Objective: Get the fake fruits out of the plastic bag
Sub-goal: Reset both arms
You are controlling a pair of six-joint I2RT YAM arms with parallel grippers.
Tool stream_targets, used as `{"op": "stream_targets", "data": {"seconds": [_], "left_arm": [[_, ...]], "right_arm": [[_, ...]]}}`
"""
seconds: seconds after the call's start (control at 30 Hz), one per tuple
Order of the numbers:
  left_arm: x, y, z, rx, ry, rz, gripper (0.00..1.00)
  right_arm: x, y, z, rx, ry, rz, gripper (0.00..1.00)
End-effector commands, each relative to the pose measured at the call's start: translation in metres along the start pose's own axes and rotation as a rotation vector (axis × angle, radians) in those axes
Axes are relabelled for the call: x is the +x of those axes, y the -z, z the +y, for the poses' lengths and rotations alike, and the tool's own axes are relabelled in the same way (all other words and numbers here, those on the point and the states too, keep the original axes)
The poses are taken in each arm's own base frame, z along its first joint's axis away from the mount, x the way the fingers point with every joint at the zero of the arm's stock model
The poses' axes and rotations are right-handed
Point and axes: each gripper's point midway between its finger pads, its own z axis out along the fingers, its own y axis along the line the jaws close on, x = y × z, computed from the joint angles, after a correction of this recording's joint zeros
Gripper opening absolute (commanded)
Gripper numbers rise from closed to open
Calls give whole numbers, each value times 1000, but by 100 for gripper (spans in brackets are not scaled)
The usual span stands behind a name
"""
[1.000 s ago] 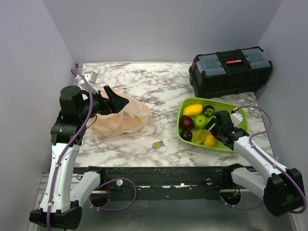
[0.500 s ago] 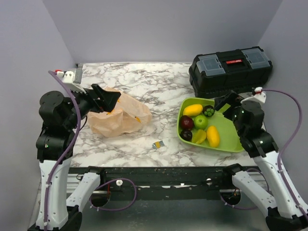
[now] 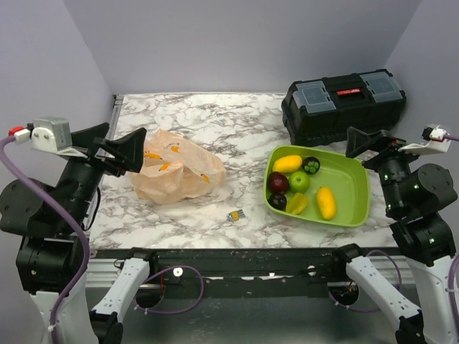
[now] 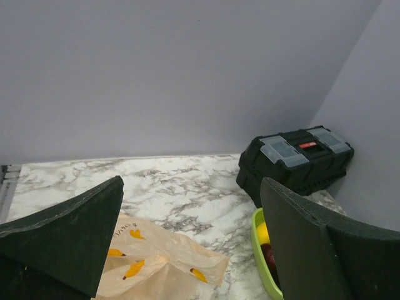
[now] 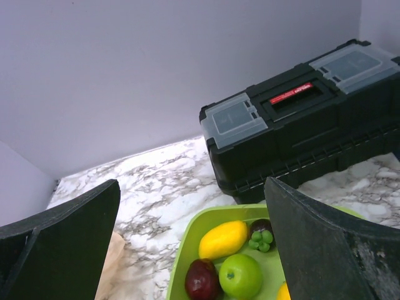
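Since both arms sit up high off the marble worktop [image 3: 237,129], neither claw is touching anything. The left claw [image 4: 190,184] is spread wide with nothing in it, and it looks out roughly level over the plastic bag [image 3: 176,172]. The right claw [image 5: 192,184] is the same, fingers far apart and empty, hanging over the right side of the scene.

The bag lies crumpled on the left half of the worktop, peachy with little orange marks on it. It looks a bit puffed up, but I honestly can't tell if anything's inside.

The fake fruits [image 3: 297,183] are bunched in the left part of the lime green tray [image 3: 351,188] on the right half of the worktop. There's a green apple [image 3: 301,179], a dark red one [image 3: 278,182] touching it, a yellow one [image 3: 287,163] at the far end, and a yellow oval one [image 3: 326,202] lying a bit apart from the bunch.

A black toolbox [image 3: 344,104] sits right behind the tray. A tiny yellow-and-grey clip [image 3: 235,215] lies on the bare worktop between bag and tray, towards the near edge.
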Motion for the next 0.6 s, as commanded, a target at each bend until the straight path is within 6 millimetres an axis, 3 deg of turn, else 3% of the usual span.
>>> {"op": "stream_targets", "data": {"seconds": [0.0, 0.57], "left_arm": [[-15, 19, 15, -109, -51, -50, 90], [2, 6, 14, -73, -29, -18, 92]], "right_arm": [[-7, 8, -10, 36, 65, -9, 100], [-8, 18, -18, 49, 20, -60, 100]]}}
